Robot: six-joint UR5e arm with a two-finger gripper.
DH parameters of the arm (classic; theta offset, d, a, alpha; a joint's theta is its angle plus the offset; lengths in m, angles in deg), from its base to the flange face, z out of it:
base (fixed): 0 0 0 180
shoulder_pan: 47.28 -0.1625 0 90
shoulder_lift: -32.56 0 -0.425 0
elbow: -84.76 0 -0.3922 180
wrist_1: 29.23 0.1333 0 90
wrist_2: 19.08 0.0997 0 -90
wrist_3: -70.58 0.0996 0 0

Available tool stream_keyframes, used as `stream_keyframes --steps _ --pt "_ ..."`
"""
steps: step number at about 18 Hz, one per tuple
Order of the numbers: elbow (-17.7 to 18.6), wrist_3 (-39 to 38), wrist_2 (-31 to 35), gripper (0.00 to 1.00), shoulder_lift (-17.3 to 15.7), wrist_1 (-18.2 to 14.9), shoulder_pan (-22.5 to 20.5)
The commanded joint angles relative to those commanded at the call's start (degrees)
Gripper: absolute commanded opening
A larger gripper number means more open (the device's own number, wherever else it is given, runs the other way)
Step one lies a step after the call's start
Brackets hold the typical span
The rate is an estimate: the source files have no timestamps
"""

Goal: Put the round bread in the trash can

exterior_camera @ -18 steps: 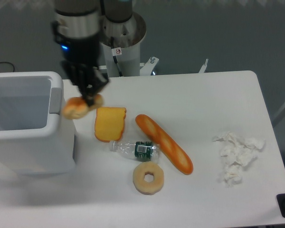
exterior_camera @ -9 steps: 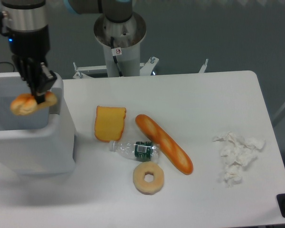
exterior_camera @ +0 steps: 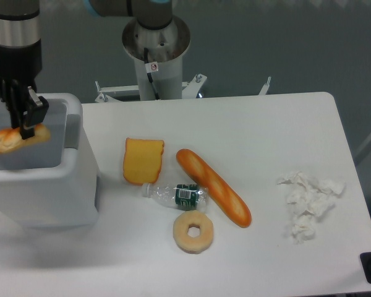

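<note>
The round bread (exterior_camera: 9, 138), a golden-tan bun with paler patches, hangs over the greyish inside of the white trash can (exterior_camera: 49, 192) at the table's left end. My gripper (exterior_camera: 26, 129) comes down from the top left on its black fingers and is shut on the bun's right part. The bun sits at about the height of the bin's rim, inside its outline.
On the table to the right of the bin lie a yellow slice of toast (exterior_camera: 143, 160), a long baguette (exterior_camera: 213, 187), a small plastic bottle (exterior_camera: 176, 195), a pale ring bread (exterior_camera: 193, 232) and crumpled white tissue (exterior_camera: 309, 203). The arm's base (exterior_camera: 156, 49) stands behind the table.
The gripper has carried the round bread leftward, from beside the bin's right wall to over its opening.
</note>
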Motion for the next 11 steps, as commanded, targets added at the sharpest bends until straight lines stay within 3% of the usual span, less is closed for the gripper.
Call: stream_keyframes --steps 7,11 --pt "3.42 -0.97 0.17 1.00 -0.70 0.00 -0.61" --pt "5.10 -0.44 6.57 1.00 -0.62 -0.18 -5.00"
